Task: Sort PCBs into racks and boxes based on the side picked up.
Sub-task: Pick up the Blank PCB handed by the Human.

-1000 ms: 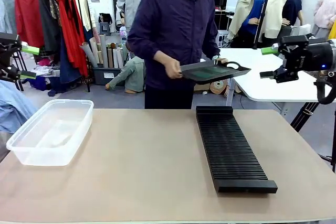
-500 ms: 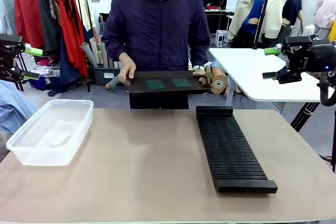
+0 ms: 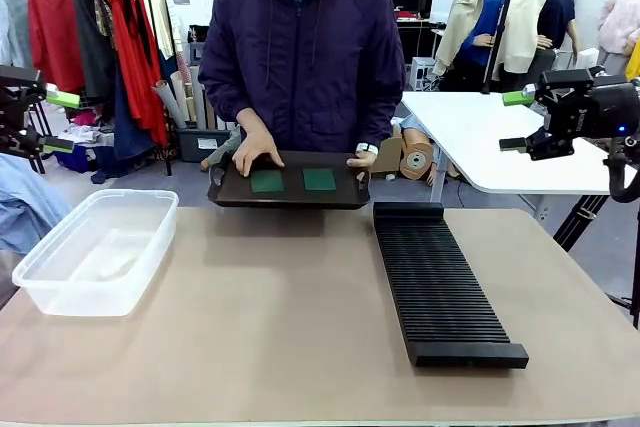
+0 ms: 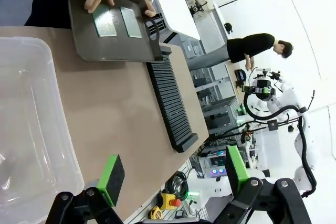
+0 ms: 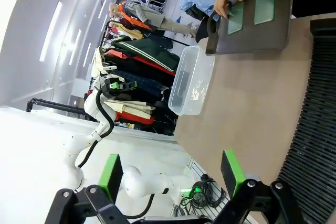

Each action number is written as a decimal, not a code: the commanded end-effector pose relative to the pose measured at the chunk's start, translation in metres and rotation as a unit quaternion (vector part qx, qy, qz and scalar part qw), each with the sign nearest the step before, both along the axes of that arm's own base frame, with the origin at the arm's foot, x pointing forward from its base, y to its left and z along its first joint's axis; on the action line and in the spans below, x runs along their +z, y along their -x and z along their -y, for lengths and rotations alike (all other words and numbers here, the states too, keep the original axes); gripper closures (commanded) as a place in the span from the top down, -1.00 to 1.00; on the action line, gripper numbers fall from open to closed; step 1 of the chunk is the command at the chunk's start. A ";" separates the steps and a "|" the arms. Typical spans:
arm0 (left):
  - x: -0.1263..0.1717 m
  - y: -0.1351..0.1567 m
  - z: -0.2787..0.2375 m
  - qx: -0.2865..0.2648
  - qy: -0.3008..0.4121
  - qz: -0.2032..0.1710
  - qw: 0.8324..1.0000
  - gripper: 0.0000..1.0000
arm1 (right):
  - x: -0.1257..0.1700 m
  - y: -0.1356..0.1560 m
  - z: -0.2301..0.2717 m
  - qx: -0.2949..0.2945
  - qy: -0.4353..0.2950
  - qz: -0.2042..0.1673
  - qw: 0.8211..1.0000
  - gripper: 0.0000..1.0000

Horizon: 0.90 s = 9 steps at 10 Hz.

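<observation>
Wide open and empty: left claw [image 3: 55, 120], black two-finger with green pads, raised at nine o'clock beyond the table edge; right claw [image 3: 512, 120], same build, same wide gap, nothing between the pads, raised at three o'clock. Both well apart from the work.

At twelve o'clock, on or just above the far edge of the tan table [image 3: 280, 337] (cannot tell which): smooth flat black tray [image 3: 290, 198], held by the person. On it, two thin green rectangular PCBs [image 3: 267, 181] side by side, near but not touching. One hand [image 3: 255, 152] partly over the nine-o'clock board, the other hand [image 3: 362, 160] at the tray's three-o'clock end.

Clear see-through plastic tub [image 3: 85, 292] at nine o'clock, nothing visible inside. Long ribbed black plastic rack [image 3: 440, 287] from one o'clock down to five, slots unfilled.

Likely trouble, by judgement only:
- Reaching in with a hand over the board, hence a knock against fingers.
- Tray perhaps not set down, hence a shifting target.
- Thin boards flat on a smooth surface, hence sliding under the pads rather than lifting.
- Close neighbours, hence a nudge to the second board.
- Side misread, hence the wrong destination.
</observation>
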<state>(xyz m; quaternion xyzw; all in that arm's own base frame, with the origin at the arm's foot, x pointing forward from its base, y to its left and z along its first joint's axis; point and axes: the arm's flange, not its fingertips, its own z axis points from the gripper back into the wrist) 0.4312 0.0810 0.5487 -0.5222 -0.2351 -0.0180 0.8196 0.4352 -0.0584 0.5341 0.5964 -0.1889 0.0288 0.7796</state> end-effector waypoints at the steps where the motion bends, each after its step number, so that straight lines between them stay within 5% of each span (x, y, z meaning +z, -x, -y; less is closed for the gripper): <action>1: 0.001 0.000 0.000 0.000 0.000 -0.002 1.000 1.00 | 0.003 -0.001 0.000 0.003 -0.002 0.004 1.000 1.00; 9: 0.001 0.000 0.000 0.000 0.000 -0.002 1.000 1.00 | 0.003 -0.001 0.000 0.003 -0.002 0.004 1.000 1.00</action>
